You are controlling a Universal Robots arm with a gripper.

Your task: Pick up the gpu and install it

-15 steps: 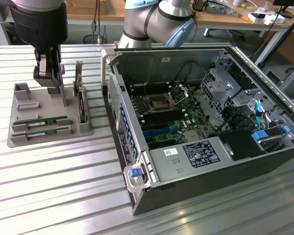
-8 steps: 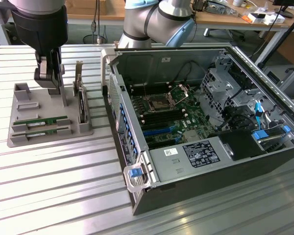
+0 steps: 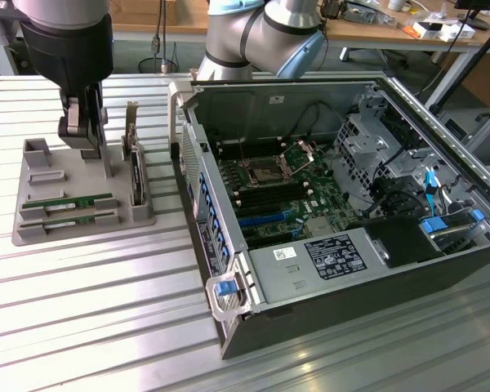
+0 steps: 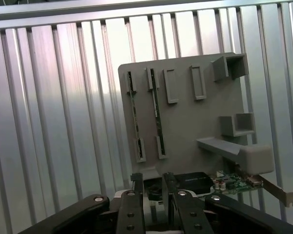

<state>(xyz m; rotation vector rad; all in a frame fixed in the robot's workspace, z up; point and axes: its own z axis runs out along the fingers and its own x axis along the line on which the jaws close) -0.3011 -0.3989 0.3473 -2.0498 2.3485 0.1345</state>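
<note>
One arm (image 3: pixel 65 49), wrist downward, over grey holder (image 3: pixel 41 192), tool (image 4: pixel 152 179) agape and empty.

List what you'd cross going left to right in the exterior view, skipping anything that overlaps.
green sticks in the grey holder → upright card → CPU socket → metal drive cage → blue clip
</note>
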